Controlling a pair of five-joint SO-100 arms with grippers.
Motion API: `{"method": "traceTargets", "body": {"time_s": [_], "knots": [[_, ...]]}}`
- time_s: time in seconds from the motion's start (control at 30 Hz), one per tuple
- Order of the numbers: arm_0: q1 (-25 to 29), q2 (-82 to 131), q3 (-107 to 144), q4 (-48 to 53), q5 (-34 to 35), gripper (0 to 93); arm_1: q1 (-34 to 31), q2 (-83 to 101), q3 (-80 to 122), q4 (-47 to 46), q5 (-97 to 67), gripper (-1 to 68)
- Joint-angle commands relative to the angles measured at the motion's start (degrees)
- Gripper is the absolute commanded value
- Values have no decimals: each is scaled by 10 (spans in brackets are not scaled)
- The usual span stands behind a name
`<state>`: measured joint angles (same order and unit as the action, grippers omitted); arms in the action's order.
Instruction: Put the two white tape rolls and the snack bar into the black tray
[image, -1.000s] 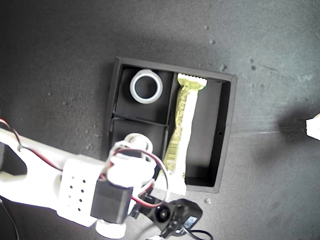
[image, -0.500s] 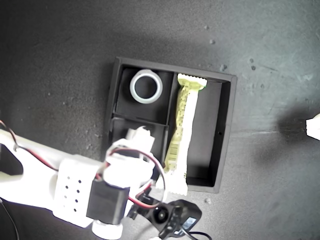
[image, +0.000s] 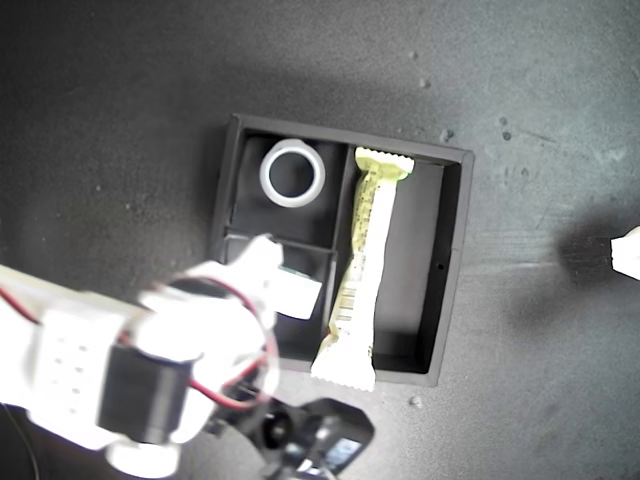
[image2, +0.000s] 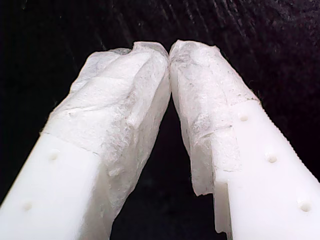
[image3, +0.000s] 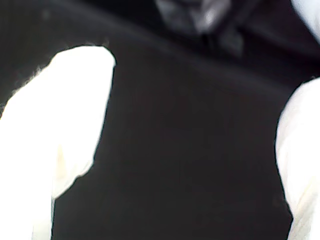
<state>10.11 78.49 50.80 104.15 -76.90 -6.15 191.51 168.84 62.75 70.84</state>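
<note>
1. Raise an arm (image: 90, 370) straight up out of the black tray (image: 453, 262) before swinging aside; judged the step in hand, with all three items seemingly inside.
2. Keep my second gripper (image3: 195, 140) as is: jaws spread wide, nothing between them, dark blurred ground beyond. Cannot tell from the wrist views whether this belongs to the blurred arm.
3. Leave my first gripper (image2: 169, 50) alone: padded tips pressed together, empty, over dark surface.
4. Mind the smaller tape roll (image: 300, 297), apparently the white blurred shape with a greenish trace in the nearer small compartment, just beside the arm's tip. Cannot confirm contact.
5. Leave the wider tape roll (image: 266, 175) flat in the far small compartment.
6. Avoid brushing the snack bar (image: 362, 250): lying along the long compartment, near crimped end riding over the tray's wall, easily snagged.
7. Work over the dark matte mat (image: 120, 120), flecked with pale lint; nothing of a room in view beyond it.
</note>
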Motion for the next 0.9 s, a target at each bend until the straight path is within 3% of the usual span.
{"method": "traceTargets", "body": {"time_s": [0.0,0.3,0.57,0.87], "knots": [[-27,255,153,8,10,201,4,4,-18,38,23,-4],[-42,653,639,-108,-39,2,52,4,65,43,5,-3],[-33,925,974,-218,-77,0,114,4,102,98,40,-3],[-19,1155,1223,-243,-111,0,92,4,102,141,69,0]]}}
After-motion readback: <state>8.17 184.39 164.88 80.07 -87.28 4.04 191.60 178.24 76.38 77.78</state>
